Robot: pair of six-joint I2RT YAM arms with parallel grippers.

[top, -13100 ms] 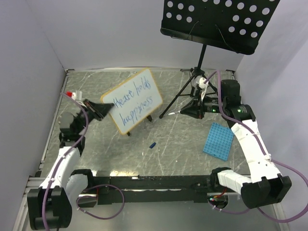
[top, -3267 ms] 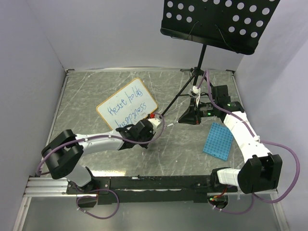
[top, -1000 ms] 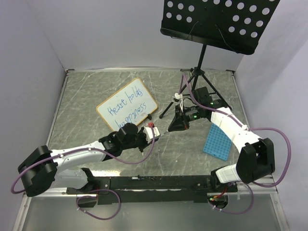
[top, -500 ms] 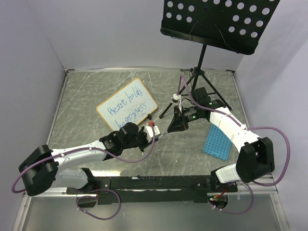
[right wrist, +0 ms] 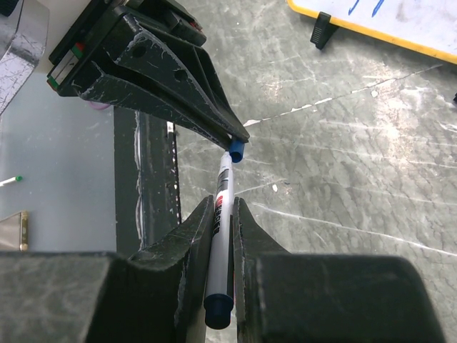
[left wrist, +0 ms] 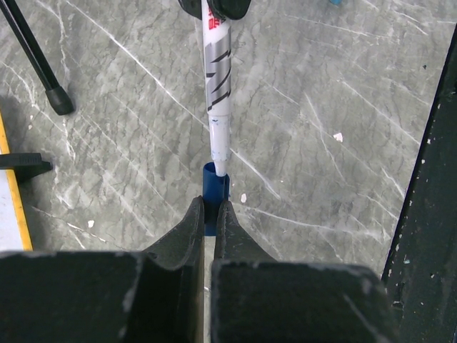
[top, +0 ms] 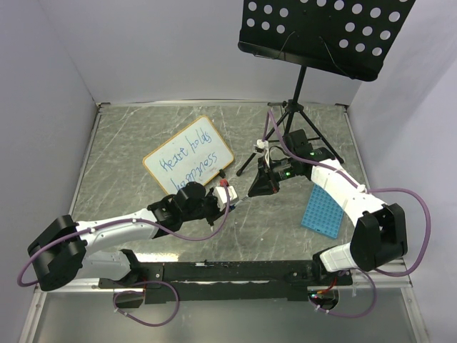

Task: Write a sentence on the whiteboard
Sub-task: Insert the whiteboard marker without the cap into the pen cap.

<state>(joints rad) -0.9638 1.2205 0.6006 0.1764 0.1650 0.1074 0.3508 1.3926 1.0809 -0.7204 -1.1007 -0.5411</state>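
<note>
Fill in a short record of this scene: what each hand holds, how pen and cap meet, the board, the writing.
left hand: shut on the blue cap
right hand: shut on the marker
marker and cap: tip at the cap's mouth
whiteboard: on the table, beyond both hands
sentence: blue handwriting, two lines

You'll find the whiteboard (top: 188, 158) left of centre on the table (top: 136, 125), the sentence (top: 190, 161) on its face. The stand (top: 289, 114) rises behind and to the right, one foot near the board's right corner. The grid tray (top: 323, 209) lies further right. Between board and tray — nearer you — the left gripper (left wrist: 211, 211) meets the right gripper (right wrist: 223, 207): the marker (right wrist: 223, 187) sits in the right one, its tip at the mouth of the cap (right wrist: 238, 149) in the left one.
</note>
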